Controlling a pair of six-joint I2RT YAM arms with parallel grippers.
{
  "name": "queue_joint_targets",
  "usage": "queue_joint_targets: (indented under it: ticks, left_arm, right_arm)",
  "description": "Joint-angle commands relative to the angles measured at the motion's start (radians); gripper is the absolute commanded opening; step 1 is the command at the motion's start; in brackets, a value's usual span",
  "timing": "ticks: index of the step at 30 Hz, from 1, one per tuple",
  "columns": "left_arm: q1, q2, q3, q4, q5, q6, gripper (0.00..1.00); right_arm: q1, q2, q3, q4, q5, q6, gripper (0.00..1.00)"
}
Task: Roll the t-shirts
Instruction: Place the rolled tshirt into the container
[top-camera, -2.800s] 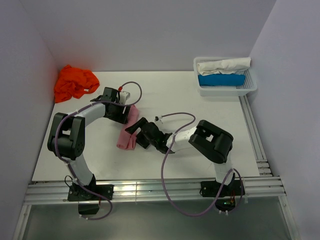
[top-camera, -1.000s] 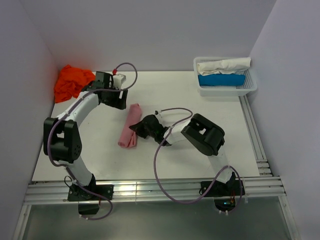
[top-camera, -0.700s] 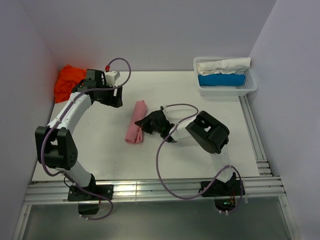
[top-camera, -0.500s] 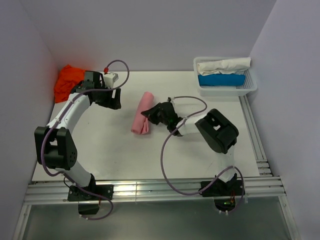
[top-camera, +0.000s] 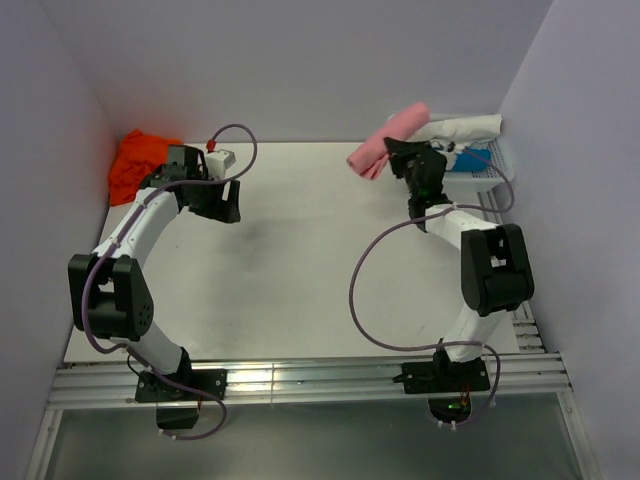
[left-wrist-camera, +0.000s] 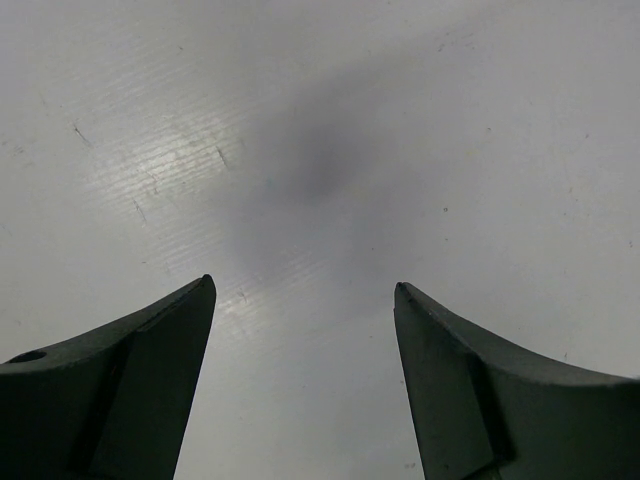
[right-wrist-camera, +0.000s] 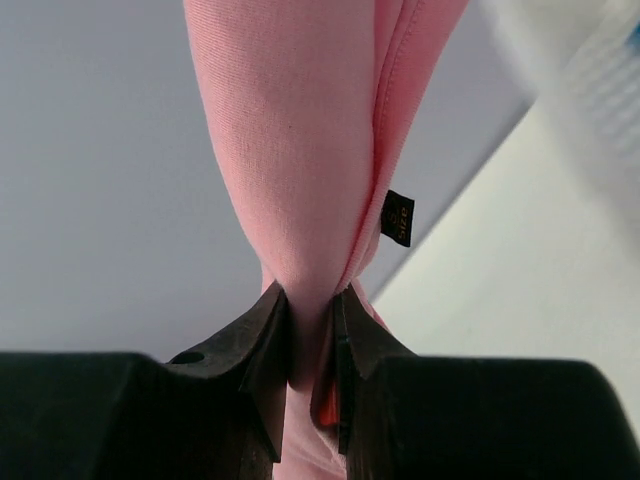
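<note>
The rolled light pink t-shirt (top-camera: 388, 139) hangs in the air at the back right, just left of the basket, with my right gripper (top-camera: 400, 150) shut on its middle. In the right wrist view the pink t-shirt (right-wrist-camera: 300, 150) is pinched between both fingers, my right gripper (right-wrist-camera: 312, 300) squeezing it, and a small black size tag shows. The bright orange t-shirt (top-camera: 138, 162) lies crumpled in the back left corner. My left gripper (top-camera: 218, 200) hovers open just right of it. In the left wrist view my left gripper (left-wrist-camera: 305, 290) has only bare table between its fingers.
A white lattice basket (top-camera: 490, 178) stands at the back right, holding a white rolled cloth (top-camera: 450, 128) and a blue one (top-camera: 478, 158). Walls close in on the left, back and right. A rail (top-camera: 510, 270) runs along the table's right edge.
My right arm lifted the pink roll off the table's middle and swung it up to the back right beside the basket. My left arm rose, then held still.
</note>
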Motion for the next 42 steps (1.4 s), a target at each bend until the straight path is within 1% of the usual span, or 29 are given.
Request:
queue_joint_targets:
  ticks: [1, 5, 8, 12, 13, 14, 18, 26, 33, 34, 36, 39, 40, 42]
  left_arm:
    - [0.002, 0.013, 0.051, -0.005, 0.023, 0.025, 0.78]
    - [0.002, 0.045, 0.086, -0.017, 0.029, 0.029, 0.78]
    - [0.002, 0.063, 0.103, -0.029, 0.038, 0.031, 0.78]
    - [0.002, 0.075, 0.109, -0.029, 0.025, 0.035, 0.78]
    - [0.002, 0.077, 0.106, -0.026, 0.017, 0.038, 0.78]
    - [0.002, 0.079, 0.106, -0.026, 0.015, 0.043, 0.78]
    - [0.002, 0.089, 0.111, -0.028, 0.011, 0.048, 0.78]
    - [0.002, 0.118, 0.125, -0.02, 0.008, 0.042, 0.78]
    - [0.002, 0.143, 0.132, -0.019, -0.006, 0.046, 0.78]
    - [0.002, 0.145, 0.134, -0.017, -0.006, 0.046, 0.78]
    - [0.002, 0.149, 0.14, -0.017, -0.008, 0.046, 0.78]
    - [0.002, 0.155, 0.152, -0.025, 0.001, 0.045, 0.78]
    - [0.002, 0.155, 0.155, -0.026, 0.005, 0.043, 0.78]
    - [0.002, 0.152, 0.161, -0.028, 0.008, 0.043, 0.78]
  right_arm:
    - [-0.082, -0.044, 0.021, 0.059, 0.142, 0.054, 0.0]
    - [-0.135, -0.018, 0.027, 0.059, 0.237, 0.109, 0.0]
    - [-0.16, 0.066, 0.056, 0.077, 0.266, 0.149, 0.0]
    - [-0.169, 0.123, 0.064, 0.067, 0.322, 0.215, 0.0]
    - [-0.201, 0.132, 0.076, 0.06, 0.328, 0.223, 0.0]
    - [-0.207, 0.15, 0.081, 0.048, 0.334, 0.23, 0.0]
    - [-0.234, 0.193, 0.11, 0.033, 0.333, 0.244, 0.0]
    - [-0.287, 0.305, 0.2, 0.022, 0.279, 0.275, 0.0]
    - [-0.301, 0.405, 0.357, -0.009, 0.25, 0.275, 0.0]
    - [-0.303, 0.434, 0.381, -0.019, 0.231, 0.27, 0.0]
    - [-0.304, 0.459, 0.464, -0.122, 0.216, 0.266, 0.0]
    - [-0.301, 0.473, 0.496, -0.203, 0.201, 0.279, 0.0]
    - [-0.301, 0.479, 0.506, -0.257, 0.181, 0.281, 0.0]
    - [-0.304, 0.491, 0.561, -0.327, 0.155, 0.283, 0.07]
